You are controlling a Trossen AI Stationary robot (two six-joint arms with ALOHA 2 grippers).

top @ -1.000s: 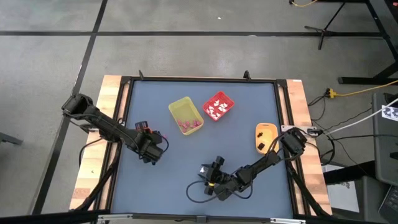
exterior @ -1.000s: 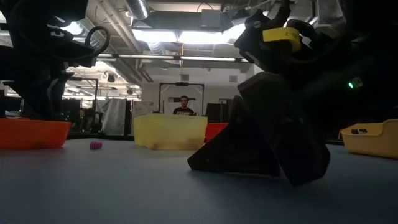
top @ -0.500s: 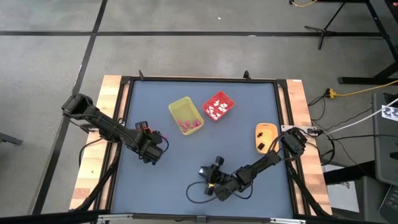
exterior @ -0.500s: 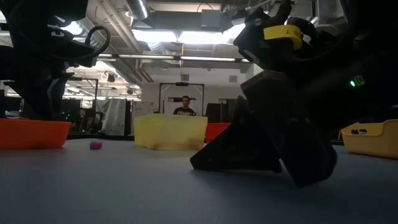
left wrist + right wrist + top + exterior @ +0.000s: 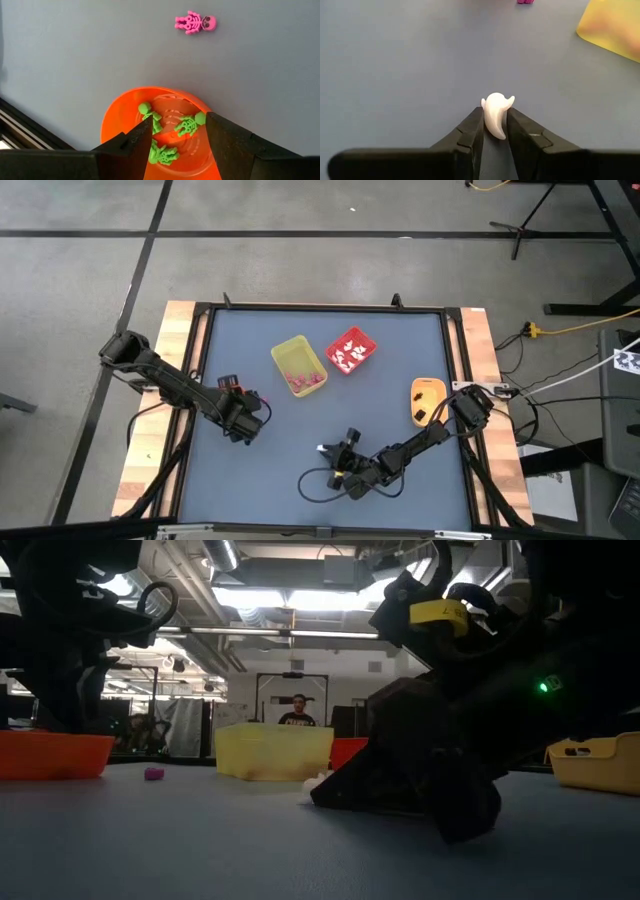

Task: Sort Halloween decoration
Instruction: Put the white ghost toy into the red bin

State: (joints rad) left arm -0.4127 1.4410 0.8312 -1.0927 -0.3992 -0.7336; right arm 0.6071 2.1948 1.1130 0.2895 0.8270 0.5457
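Right wrist view: white ghost trinket (image 5: 497, 116), clamped between right gripper (image 5: 494, 131) fingers, resting on blue-grey table (image 5: 395, 75); yellow bin (image 5: 615, 27) corner beyond. High view: right gripper (image 5: 335, 463) low at table's near middle, ghost a white speck (image 5: 320, 449) at its tip. Red bin (image 5: 351, 351) holding white pieces, yellow bin (image 5: 299, 366) holding pink ones, side by side, farther back. Left wrist view: left gripper (image 5: 176, 135), fingers apart, poised over orange bowl (image 5: 115, 120) containing green skeletons (image 5: 187, 125); pink skeleton (image 5: 195, 23) lying loose on table beyond the bowl.
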